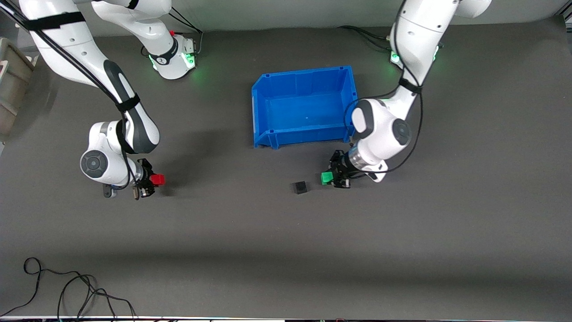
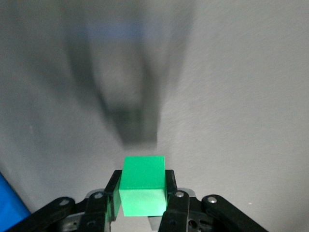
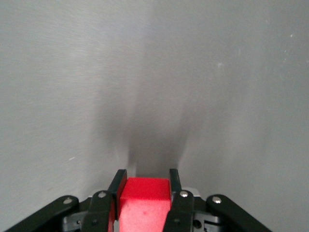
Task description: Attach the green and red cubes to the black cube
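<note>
The black cube (image 1: 300, 187) sits on the grey table, nearer to the front camera than the blue bin. My left gripper (image 1: 330, 178) is shut on the green cube (image 1: 326, 178), held just beside the black cube toward the left arm's end. In the left wrist view the green cube (image 2: 142, 185) sits between the fingers (image 2: 171, 189), and the gripper's shadow (image 2: 136, 126) shows as a dark blur ahead. My right gripper (image 1: 154, 180) is shut on the red cube (image 1: 157, 180) low over the table toward the right arm's end; the red cube also shows in the right wrist view (image 3: 145, 200).
A blue bin (image 1: 268, 96) stands open and empty at the middle of the table, close to the left arm's wrist. Its blue corner shows in the left wrist view (image 2: 9, 203). A loose black cable (image 1: 67, 290) lies at the near edge. A beige container (image 1: 11, 85) stands off the right arm's end.
</note>
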You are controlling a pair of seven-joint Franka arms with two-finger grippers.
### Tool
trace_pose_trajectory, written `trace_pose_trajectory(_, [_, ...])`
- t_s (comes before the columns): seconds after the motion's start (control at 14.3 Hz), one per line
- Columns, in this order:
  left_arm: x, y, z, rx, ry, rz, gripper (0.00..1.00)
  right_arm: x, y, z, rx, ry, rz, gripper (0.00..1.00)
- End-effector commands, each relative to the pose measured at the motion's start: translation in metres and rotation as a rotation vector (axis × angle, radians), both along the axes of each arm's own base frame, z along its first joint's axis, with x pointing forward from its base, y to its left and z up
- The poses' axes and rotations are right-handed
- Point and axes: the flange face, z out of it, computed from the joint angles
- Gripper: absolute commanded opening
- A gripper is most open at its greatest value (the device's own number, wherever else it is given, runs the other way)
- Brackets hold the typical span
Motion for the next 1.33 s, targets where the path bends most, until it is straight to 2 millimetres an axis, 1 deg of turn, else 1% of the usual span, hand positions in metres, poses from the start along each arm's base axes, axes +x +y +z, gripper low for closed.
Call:
trace_pose_trajectory(0.0, [0.0,-0.025,-0.002,-0.013,0.008,0.05,0.22,0.004,0.05,0.042,-0.004,-0.025,0.082,0.16])
trace_pose_trajectory(0.07, [0.002,-0.03,-0.005,-0.014,0.013,0.069,0.22,0.008,0.077,0.05,0.004,-0.038,0.102,0.16])
trace_pose_trajectory(0.21, [0.009,-0.037,-0.012,-0.013,0.0,0.099,0.22,0.016,0.129,0.055,0.02,-0.067,0.13,0.16])
trace_pose_trajectory(0.28, [0.012,-0.042,-0.012,-0.019,-0.004,0.107,0.22,0.025,0.154,0.068,0.038,-0.102,0.136,0.16])
trace_pose_trajectory(0.35, [0.016,-0.043,-0.013,-0.021,-0.003,0.121,0.22,0.032,0.183,0.076,0.057,-0.13,0.134,0.16])
trace_pose_trajectory(0.42, [0.018,-0.046,-0.015,-0.024,0.0,0.13,0.22,0.042,0.21,0.081,0.079,-0.156,0.133,0.16])
trace_pose_trajectory(0.49, [0.021,-0.048,-0.015,-0.026,-0.003,0.132,0.22,0.049,0.238,0.079,0.098,-0.17,0.145,0.16])
trace_pose_trajectory(0.56, [0.023,-0.048,-0.014,-0.029,-0.007,0.134,0.22,0.058,0.263,0.071,0.112,-0.181,0.143,0.15])
trace_pose_trajectory(0.63, [0.025,-0.05,-0.015,-0.03,-0.009,0.134,0.22,0.062,0.296,0.066,0.123,-0.197,0.151,0.15])
trace_pose_trajectory(0.7, [0.025,-0.05,-0.016,-0.029,-0.009,0.132,0.22,0.069,0.317,0.059,0.137,-0.21,0.152,0.14])
trace_pose_trajectory(0.77, [0.025,-0.05,-0.017,-0.029,-0.009,0.132,0.22,0.071,0.335,0.051,0.146,-0.214,0.15,0.14])
trace_pose_trajectory(0.84, [0.026,-0.05,-0.016,-0.028,-0.012,0.131,0.22,0.072,0.35,0.035,0.149,-0.21,0.139,0.13])
trace_pose_trajectory(0.91, [0.03,-0.051,-0.012,-0.032,-0.02,0.129,0.22,0.07,0.373,0.022,0.156,-0.212,0.133,0.13])
trace_pose_trajectory(0.98, [0.035,-0.051,-0.006,-0.038,-0.033,0.127,0.22,0.065,0.4,0.005,0.159,-0.214,0.122,0.13])
trace_pose_trajectory(1.05, [0.039,-0.053,-0.001,-0.041,-0.044,0.117,0.22,0.059,0.417,-0.007,0.155,-0.21,0.115,0.13])
trace_pose_trajectory(1.12, [0.04,-0.054,0.0,-0.039,-0.051,0.107,0.22,0.053,0.431,-0.019,0.142,-0.201,0.121,0.12])
trace_pose_trajectory(1.26, [0.043,-0.058,-0.001,-0.039,-0.058,0.102,0.22,0.045,0.445,-0.032,0.136,-0.192,0.125,0.12])
